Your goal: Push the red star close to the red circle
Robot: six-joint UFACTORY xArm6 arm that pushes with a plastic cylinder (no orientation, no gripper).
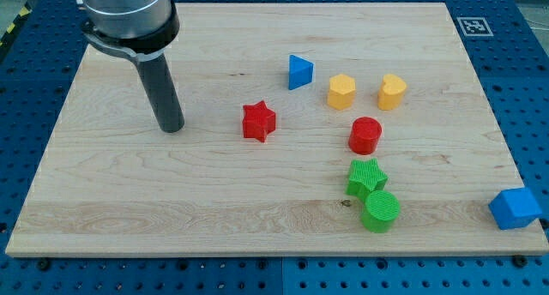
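Sitting at nine o'clock of the red star [258, 122], my tip [172, 126], a bare rod holding nothing, could clip a point, spinning it wide of the red circle [365, 135] at three o'clock.

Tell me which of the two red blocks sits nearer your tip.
The red star block, directly to the view's right of my tip; the red circle block lies farther right.

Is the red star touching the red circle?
No, the red star sits apart from the red circle, with bare wood between them.
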